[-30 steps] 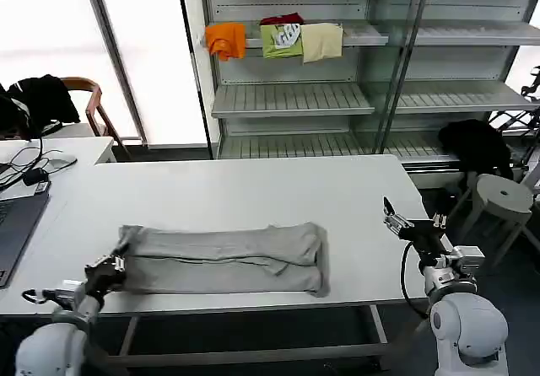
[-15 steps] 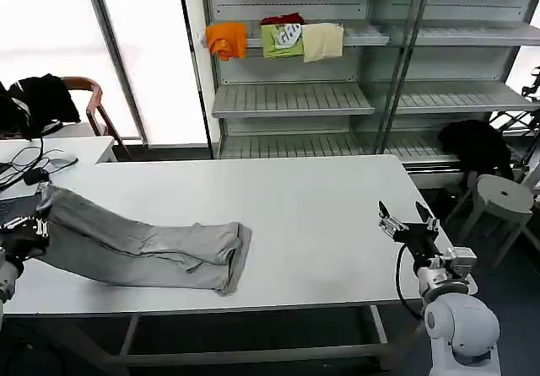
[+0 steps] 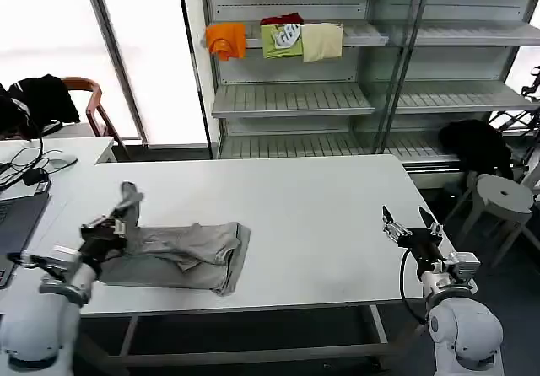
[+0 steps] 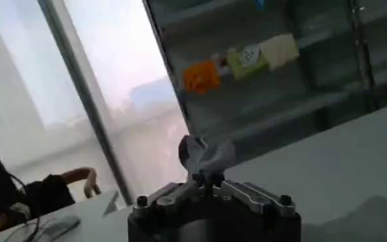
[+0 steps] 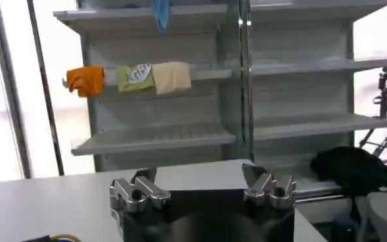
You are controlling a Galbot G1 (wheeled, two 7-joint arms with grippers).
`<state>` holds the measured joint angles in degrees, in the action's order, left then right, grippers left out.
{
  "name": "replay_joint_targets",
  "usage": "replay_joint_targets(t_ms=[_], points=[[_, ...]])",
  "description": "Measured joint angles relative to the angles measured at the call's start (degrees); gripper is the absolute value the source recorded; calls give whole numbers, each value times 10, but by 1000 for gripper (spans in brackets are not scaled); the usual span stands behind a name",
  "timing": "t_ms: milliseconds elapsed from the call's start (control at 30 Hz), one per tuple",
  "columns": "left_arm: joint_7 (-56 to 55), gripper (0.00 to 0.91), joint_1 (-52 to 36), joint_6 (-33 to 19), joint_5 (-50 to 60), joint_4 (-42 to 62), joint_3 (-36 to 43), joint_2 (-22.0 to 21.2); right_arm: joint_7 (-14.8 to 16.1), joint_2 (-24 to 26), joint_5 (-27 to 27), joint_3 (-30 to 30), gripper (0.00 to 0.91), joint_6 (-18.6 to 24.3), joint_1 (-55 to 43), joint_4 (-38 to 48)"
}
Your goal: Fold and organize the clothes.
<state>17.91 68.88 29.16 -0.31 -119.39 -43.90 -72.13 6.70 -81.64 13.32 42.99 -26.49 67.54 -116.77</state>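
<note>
Gripping one end of the grey trousers (image 3: 181, 247), the left gripper (image 3: 108, 227) sits at the lower left of the head frame, raised a little off the white table (image 3: 321, 216), with a bunched tuft of fabric sticking up above its closed fingers. In the left wrist view that same tuft of trousers (image 4: 205, 155) pokes out between the clamped fingers of the left gripper (image 4: 209, 183), right at frame centre. Rest of the trousers lies as a long folded strip across the left-centre of the head frame, its far end flat on the table near the front edge, the gripped end lifted and crumpled. Right gripper (image 3: 411, 228) hangs at the lower right of the head frame, beside the table's right edge, fingers spread apart and holding nothing; the right wrist view shows the right gripper (image 5: 203, 187) with both fingers wide apart at the bottom of the frame. Shelf rack (image 3: 354, 98) fills the upper centre and right behind the table, with orange, green and cream folded garments (image 3: 274, 39) on an upper shelf. Black garment (image 3: 477, 144) lies at right-centre next to a round stool (image 3: 504, 196). Laptop (image 3: 15, 224) at the left edge.
</note>
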Motion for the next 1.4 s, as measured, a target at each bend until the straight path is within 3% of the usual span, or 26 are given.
replay_joint_targets(t_ms=[300,667,700,1133,1400], points=[[-22,10,-7,23,29,-2,101,-61,1,-1,-1,-5,907,7,-4,13],[-36,30,-9,32,54,30,163,-104,1,-2,-5,-10,907,10,-10,27],[-37,907,-9,33,57,34,166,-106,2,-2,-5,-10,907,10,-10,27],[-57,907,-8,36,65,42,207,-134,2,-2,-9,-16,907,12,-11,34],[-59,907,-12,37,42,-8,188,-116,2,-8,-19,-23,907,12,-11,30]])
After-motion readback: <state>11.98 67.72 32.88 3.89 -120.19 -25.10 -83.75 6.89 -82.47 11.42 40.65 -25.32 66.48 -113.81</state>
